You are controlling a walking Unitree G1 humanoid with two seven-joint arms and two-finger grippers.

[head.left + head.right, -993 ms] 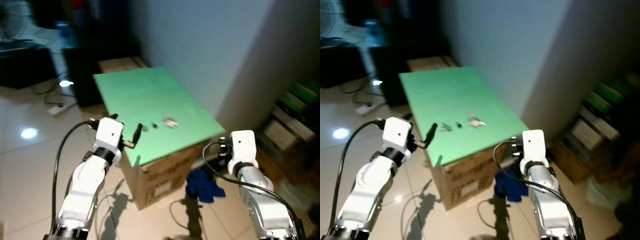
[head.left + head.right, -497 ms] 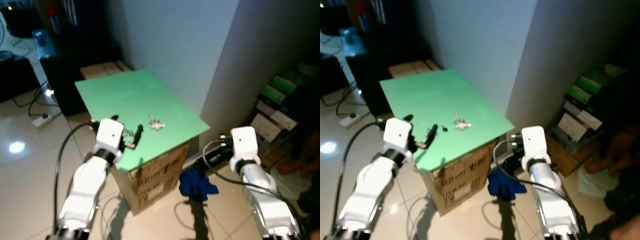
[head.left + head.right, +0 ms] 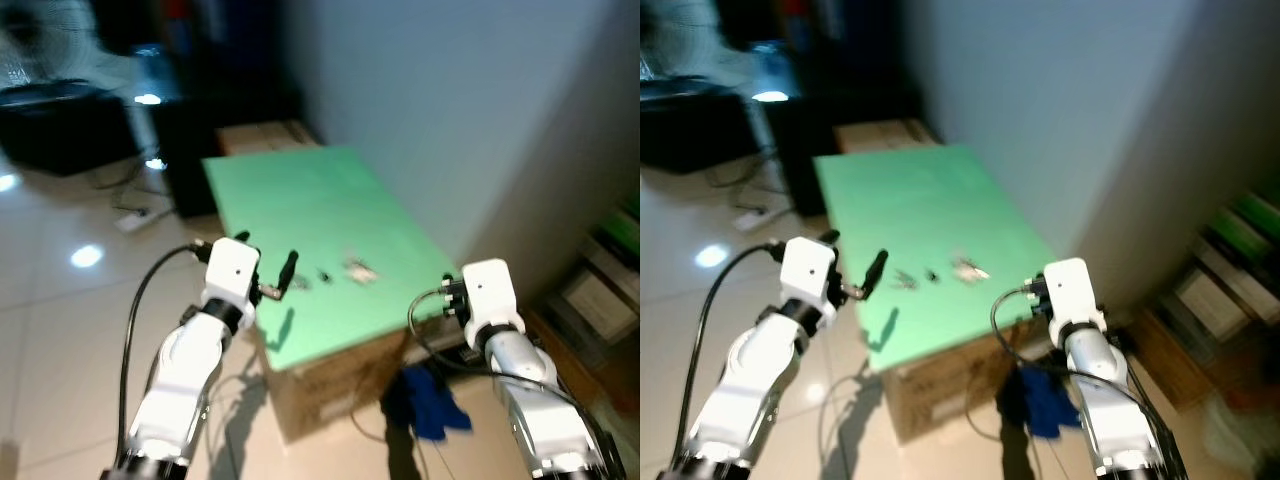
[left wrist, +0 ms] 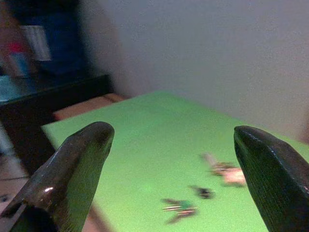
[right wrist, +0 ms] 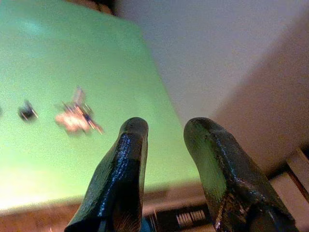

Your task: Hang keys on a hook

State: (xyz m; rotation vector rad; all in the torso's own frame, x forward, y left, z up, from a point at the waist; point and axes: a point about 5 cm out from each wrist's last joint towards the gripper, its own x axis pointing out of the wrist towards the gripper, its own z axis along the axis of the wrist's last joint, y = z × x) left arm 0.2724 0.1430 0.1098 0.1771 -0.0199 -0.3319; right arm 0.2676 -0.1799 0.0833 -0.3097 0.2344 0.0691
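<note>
You've got a green surface [image 3: 300, 200] on a cardboard box [image 3: 340, 385] against a pale wall, mid-frame. The keys [image 3: 358, 269] lie near the surface's lower right, with two small dark bits just left of them. Your left gripper [image 4: 174, 159] hovers spread wide at the near edge; your right gripper [image 5: 166, 145] is slightly parted, holding nothing.

My two head cameras look forward and down from above onto the green-topped cardboard-box table [image 3: 300, 200]. Each wrist camera sits low and close, sighting along its own black jaws across that same green top.
</note>
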